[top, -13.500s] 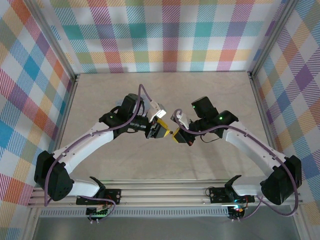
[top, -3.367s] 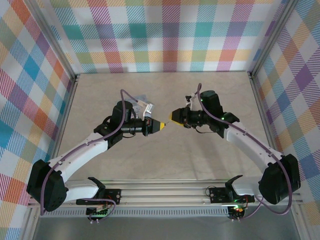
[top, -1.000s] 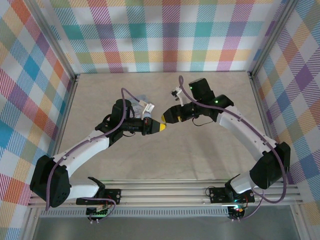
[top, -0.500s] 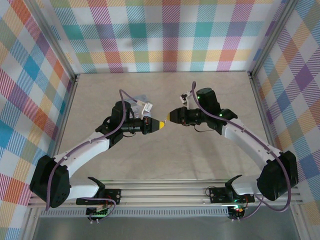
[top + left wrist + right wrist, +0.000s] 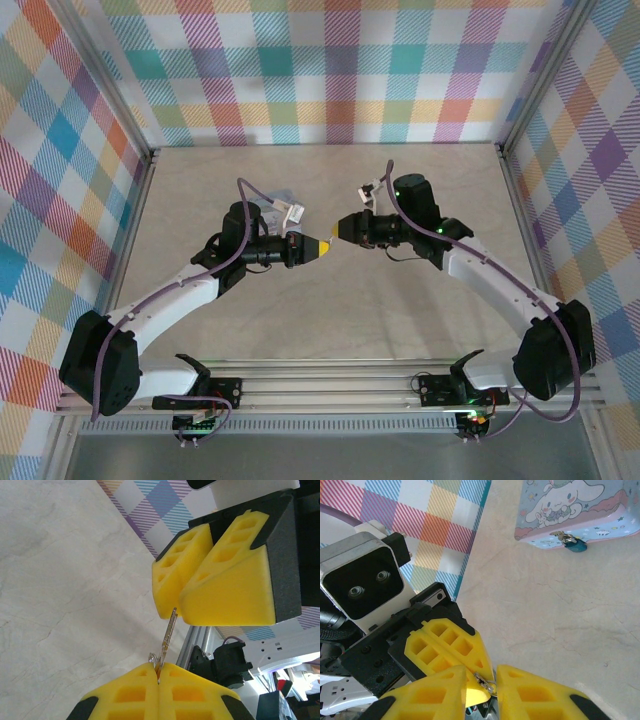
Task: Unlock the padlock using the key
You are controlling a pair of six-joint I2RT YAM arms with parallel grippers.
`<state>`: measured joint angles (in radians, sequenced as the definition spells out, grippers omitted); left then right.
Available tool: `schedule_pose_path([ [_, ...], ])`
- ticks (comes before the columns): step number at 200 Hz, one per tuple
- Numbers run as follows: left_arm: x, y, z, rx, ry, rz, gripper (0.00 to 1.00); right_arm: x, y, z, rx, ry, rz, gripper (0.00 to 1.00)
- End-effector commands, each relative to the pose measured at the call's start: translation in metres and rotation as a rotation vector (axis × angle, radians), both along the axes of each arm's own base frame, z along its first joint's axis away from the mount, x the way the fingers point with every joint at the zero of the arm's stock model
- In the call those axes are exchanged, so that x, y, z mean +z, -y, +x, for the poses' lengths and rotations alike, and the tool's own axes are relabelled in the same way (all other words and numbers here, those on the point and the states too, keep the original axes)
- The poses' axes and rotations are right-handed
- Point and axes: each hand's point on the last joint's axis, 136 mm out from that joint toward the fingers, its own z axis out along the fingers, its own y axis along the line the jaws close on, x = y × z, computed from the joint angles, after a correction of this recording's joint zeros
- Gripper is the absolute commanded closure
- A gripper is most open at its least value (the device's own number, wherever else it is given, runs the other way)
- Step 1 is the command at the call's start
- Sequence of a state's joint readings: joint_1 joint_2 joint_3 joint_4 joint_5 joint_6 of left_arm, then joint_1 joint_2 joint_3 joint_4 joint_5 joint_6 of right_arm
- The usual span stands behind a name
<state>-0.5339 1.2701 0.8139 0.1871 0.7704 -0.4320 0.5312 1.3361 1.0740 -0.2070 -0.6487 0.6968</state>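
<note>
Left claw (image 5: 158, 670) pinching key (image 5: 168, 636) tight. Right claw (image 5: 175, 612) sitting narrow around key's other end, can't tell if gripping. Padlock (image 5: 576, 545) hanging off tin (image 5: 570, 527), well beyond right claw.

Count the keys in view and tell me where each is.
1. The key is pinched in the left tool, its far end between the fingers of the right tool.

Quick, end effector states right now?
Left end effector: closed, holding the key.
Right end effector: jaws around the key's tip; whether they grip it cannot be told.
</note>
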Motion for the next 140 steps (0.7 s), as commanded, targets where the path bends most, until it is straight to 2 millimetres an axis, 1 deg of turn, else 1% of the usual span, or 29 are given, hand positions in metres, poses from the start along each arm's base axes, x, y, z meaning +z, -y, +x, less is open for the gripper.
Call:
schedule_pose_path([
  [1, 0.0136, -0.0029, 0.0016, 0.020, 0.038, -0.026, 1.00, 0.0023, -0.0051, -0.0025, 0.026, 0.001, 0.024, 0.78],
  [29, 0.0128, -0.0040, 0.0048, 0.041, 0.035, -0.023, 1.00, 0.0018, -0.0052, -0.0026, 0.022, 0.003, 0.026, 0.74],
  [99, 0.0151, -0.0033, 0.0040, 0.034, 0.033, -0.036, 1.00, -0.0048, -0.0110, 0.0025, 0.030, 0.001, 0.032, 0.80],
  [112, 0.0146, -0.0034, 0.0031, 0.031, 0.032, -0.036, 1.00, -0.0059, -0.0119, 0.0036, 0.032, 0.002, 0.033, 0.84],
  [140, 0.0138, -0.0045, 0.0029, 0.036, 0.033, -0.034, 1.00, -0.0065, -0.0127, 0.0032, 0.038, 0.010, 0.039, 1.00],
])
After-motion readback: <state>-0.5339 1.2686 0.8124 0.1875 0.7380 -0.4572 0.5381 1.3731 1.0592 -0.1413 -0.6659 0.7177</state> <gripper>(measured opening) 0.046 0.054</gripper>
